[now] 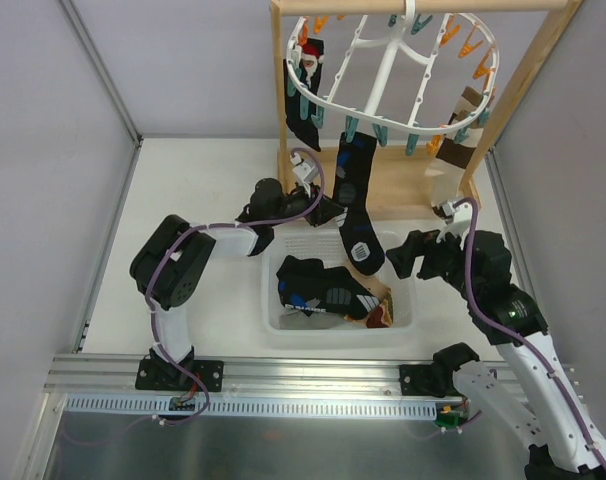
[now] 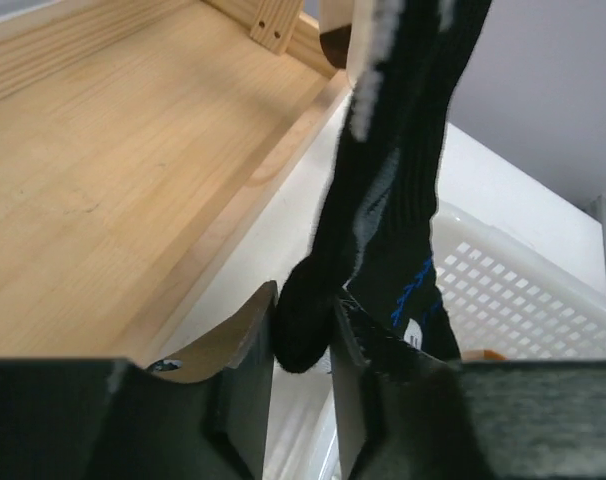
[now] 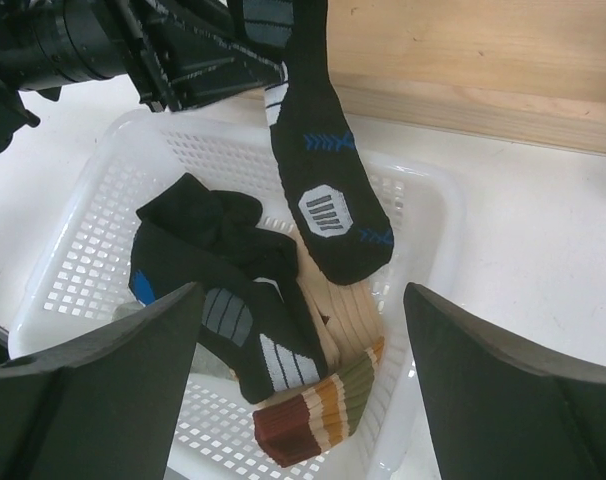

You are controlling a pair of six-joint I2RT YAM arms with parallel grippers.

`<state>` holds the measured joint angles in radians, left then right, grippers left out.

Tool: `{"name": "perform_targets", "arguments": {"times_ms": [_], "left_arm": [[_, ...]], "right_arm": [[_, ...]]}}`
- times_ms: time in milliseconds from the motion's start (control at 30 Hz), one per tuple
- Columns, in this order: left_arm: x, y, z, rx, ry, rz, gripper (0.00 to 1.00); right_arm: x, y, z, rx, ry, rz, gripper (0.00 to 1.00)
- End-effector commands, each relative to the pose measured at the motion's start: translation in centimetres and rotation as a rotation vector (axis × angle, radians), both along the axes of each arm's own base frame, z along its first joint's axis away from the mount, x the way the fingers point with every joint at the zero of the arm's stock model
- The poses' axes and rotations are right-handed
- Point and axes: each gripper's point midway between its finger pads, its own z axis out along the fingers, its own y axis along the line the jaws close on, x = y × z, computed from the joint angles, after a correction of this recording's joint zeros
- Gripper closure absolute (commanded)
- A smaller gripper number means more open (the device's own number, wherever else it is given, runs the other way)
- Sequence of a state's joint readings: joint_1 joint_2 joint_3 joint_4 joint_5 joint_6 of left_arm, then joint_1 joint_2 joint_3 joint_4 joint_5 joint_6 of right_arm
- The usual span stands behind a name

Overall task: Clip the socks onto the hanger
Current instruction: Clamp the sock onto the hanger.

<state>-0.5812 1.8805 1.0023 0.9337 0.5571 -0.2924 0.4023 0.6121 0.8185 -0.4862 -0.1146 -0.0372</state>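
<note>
The white ring hanger (image 1: 328, 100) hangs from the wooden stand. A black sock with blue and white marks (image 1: 355, 200) hangs from a teal clothespin (image 1: 351, 128), its toe over the basket. My left gripper (image 1: 333, 211) is shut on that sock's heel; in the left wrist view the black fabric (image 2: 383, 200) sits pinched at the gripper (image 2: 303, 312). My right gripper (image 1: 405, 255) is open and empty over the basket's right side; it shows wide open in the right wrist view (image 3: 303, 350). Below it lie a black sock (image 3: 223, 290) and a cream sock with a striped cuff (image 3: 328, 410).
The white mesh basket (image 1: 273, 300) stands in the middle of the table with several loose socks. A black Santa sock (image 1: 303, 90) and a brown-and-cream sock (image 1: 463, 130) hang on the hanger. The wooden stand's base (image 1: 403, 185) lies behind the basket.
</note>
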Motion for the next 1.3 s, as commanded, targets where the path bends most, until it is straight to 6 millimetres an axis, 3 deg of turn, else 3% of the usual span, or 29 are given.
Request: {"name": "perform_targets", "arguments": {"times_ms": [0,33,133,333,467,667,833,900,933,1000,1033,1067,1133,1233,1267], "left_arm": [[1.7,-0.5,4.1,-0.112,-0.072,0.024,0.77],[2.1,-0.5,4.6,-0.123,-0.076,0.042,0.92],[3.3,0.5,6.0,-0.148,-0.080,0.112,1.00],[6.1,3.5,9.6,-0.163,-0.156,0.267,1.00],[7.5,4.8,10.2,-0.142,-0.191,0.314,1.00],[8.4,4.8,9.9,-0.098,-0.216,0.316,0.97],[6.6,4.5,9.4,-0.078,-0.219,0.241,0.60],[6.1,5.2,10.3,-0.075,-0.238,0.262,0.52],[5.7,5.6,9.3,-0.052,-0.213,0.268,0.40],[4.9,6.5,10.6,-0.056,-0.218,0.290,0.27],[4.3,6.9,9.7,-0.032,-0.180,0.296,0.23],[3.6,7.6,11.1,-0.052,-0.179,0.315,0.14],[2.5,8.5,10.4,-0.043,-0.131,0.339,0.09],[-0.5,9.9,11.8,-0.057,-0.094,0.338,0.07],[-1.3,10.2,11.0,-0.034,-0.059,0.330,0.07]], "right_arm": [[0.2,-0.5,0.4,0.005,-0.003,-0.036,0.16],[0.1,-0.6,0.4,0.006,-0.006,-0.041,0.16],[0.0,-0.8,0.5,0.014,-0.012,-0.052,0.17],[0.0,-1.0,0.2,0.014,-0.006,-0.068,0.17],[0.1,-0.9,0.1,0.016,-0.007,-0.064,0.18],[-0.1,-0.7,-0.2,0.017,0.007,-0.052,0.17],[-0.5,0.0,-1.2,0.007,0.052,-0.005,0.18],[-0.9,0.5,-2.0,0.005,0.080,0.036,0.18],[-1.2,0.8,-2.5,-0.002,0.090,0.057,0.18],[-1.7,1.3,-3.3,-0.001,0.102,0.094,0.18],[-1.8,1.6,-3.4,-0.001,0.097,0.113,0.18],[-2.0,1.9,-3.4,0.005,0.087,0.135,0.18],[-2.3,2.5,-3.8,0.014,0.080,0.164,0.18],[-2.5,3.4,-4.1,0.023,0.052,0.204,0.18],[-2.5,3.6,-4.2,0.021,0.045,0.218,0.18]]}}
